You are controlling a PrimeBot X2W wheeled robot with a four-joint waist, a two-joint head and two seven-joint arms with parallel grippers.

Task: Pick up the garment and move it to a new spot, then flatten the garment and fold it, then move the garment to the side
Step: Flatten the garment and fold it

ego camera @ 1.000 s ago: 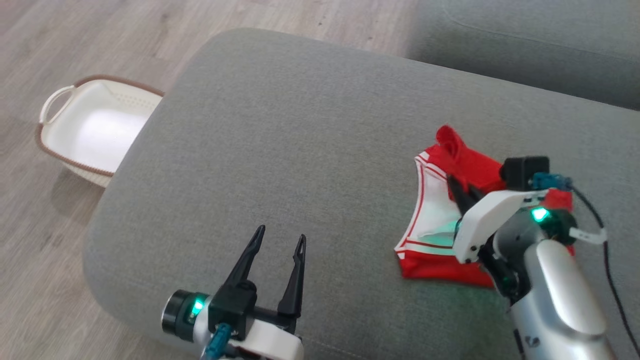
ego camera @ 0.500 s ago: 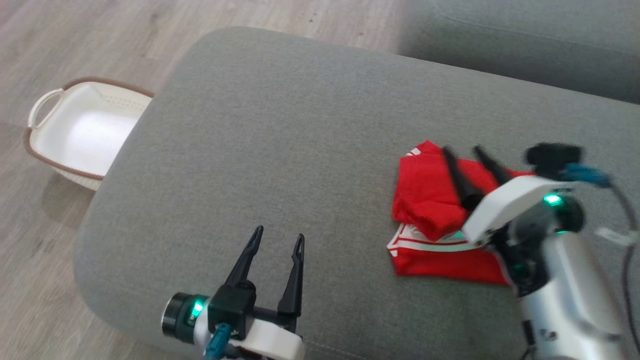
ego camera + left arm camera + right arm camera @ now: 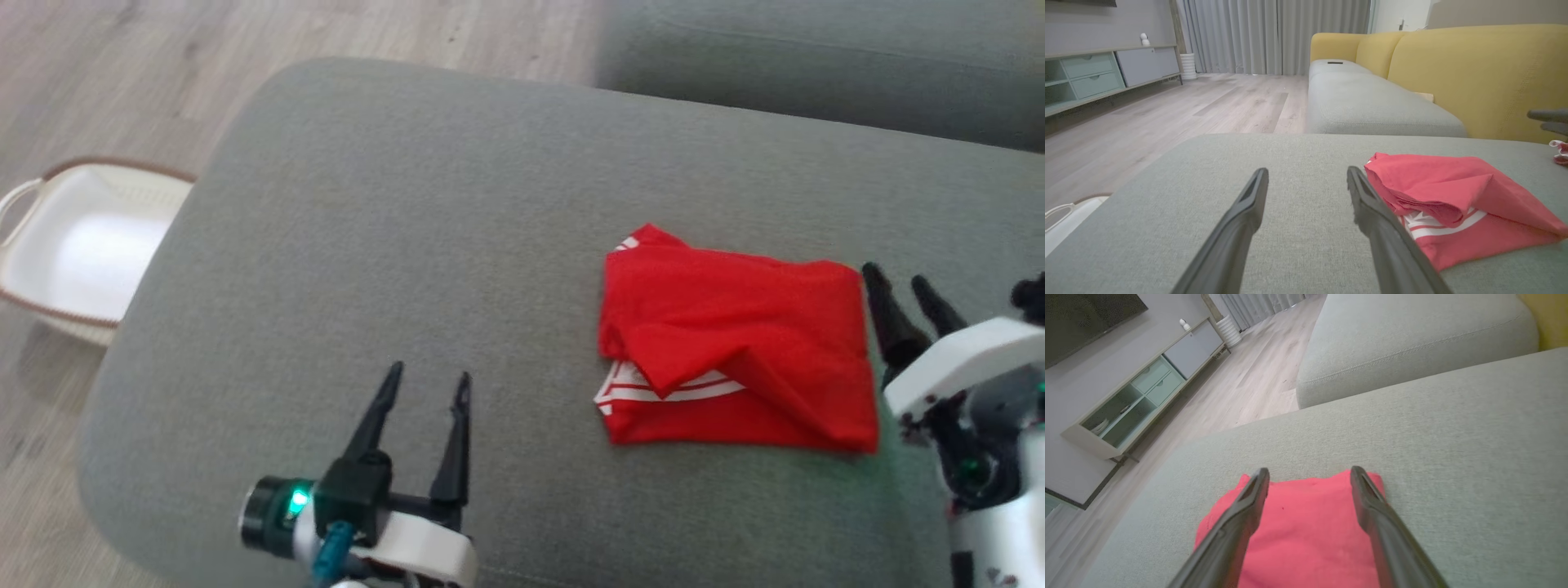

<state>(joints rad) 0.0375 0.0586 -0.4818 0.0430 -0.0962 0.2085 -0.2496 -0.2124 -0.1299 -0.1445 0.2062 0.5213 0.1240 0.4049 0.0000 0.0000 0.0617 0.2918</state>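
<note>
1. One fold lands: the right gripper, clamped moments ago on a raised flap of the red garment, now stands with its fingers spread and empty, drawn back just beside the cloth's right edge.
2. The flap now lies flat across the bundle and hides most of the white lining that showed earlier. Only a white-striped hem peeks out at the two left corners.
3. The head camera has swung as well, so the basket sliding toward the picture's edge is no move of its own.
4. The garment rests on the right half of the grey ottoman as a rough rectangle. Its long axis runs left to right across the robot, with the layered, striped end pointing left.
5. The left gripper, fingers apart and holding nothing, hovers over the ottoman's near edge, apart from the cloth.
6. The folding looks largely done; carrying the bundle aside appears to be what remains.
</note>
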